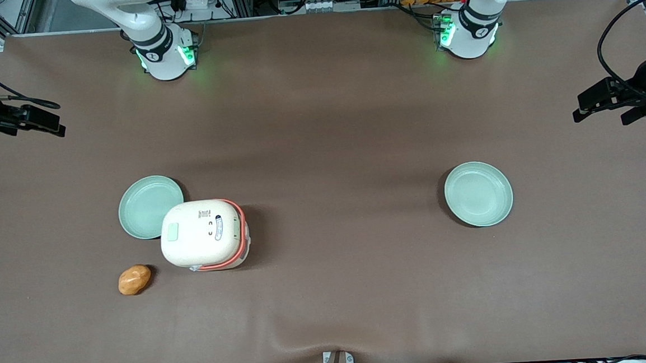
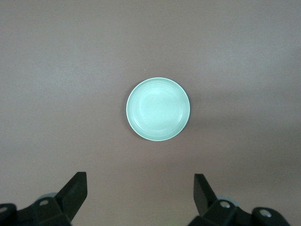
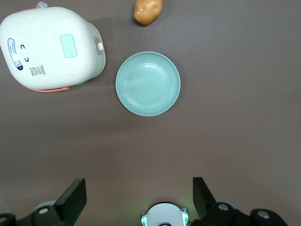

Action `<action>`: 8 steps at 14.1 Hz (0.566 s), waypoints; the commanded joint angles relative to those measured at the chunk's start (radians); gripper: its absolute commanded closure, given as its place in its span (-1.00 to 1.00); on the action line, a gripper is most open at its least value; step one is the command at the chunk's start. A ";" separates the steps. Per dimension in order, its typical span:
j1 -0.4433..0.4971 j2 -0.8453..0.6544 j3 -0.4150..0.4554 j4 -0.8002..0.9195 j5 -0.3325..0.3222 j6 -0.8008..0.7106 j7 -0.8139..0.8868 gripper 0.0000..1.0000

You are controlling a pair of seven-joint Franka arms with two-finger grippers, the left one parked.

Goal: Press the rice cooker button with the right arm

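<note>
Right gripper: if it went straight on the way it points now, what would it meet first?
Probably bare table. The open right gripper hangs high at the working arm's end, pointing down; the nearest pale green plate and the rice cooker appear off that line, though depth is unclear.

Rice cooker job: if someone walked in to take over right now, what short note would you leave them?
Gripper: open, holding nothing, raised high above the table at the working arm's end, well clear of everything.
Rice cooker: lid closed, standing on the brown table right beside a green plate; a potato lies nearer the front camera.
A second green plate sits toward the parked arm's end.
Done: nothing visible yet.
Left: bring the gripper down to the cooker's button and press it.
</note>
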 commanded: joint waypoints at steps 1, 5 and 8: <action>0.004 -0.008 -0.005 -0.004 0.012 -0.007 -0.003 -1.00; 0.003 -0.006 -0.005 -0.002 0.012 0.005 -0.009 -1.00; -0.003 -0.005 -0.005 -0.002 0.023 0.005 -0.014 -1.00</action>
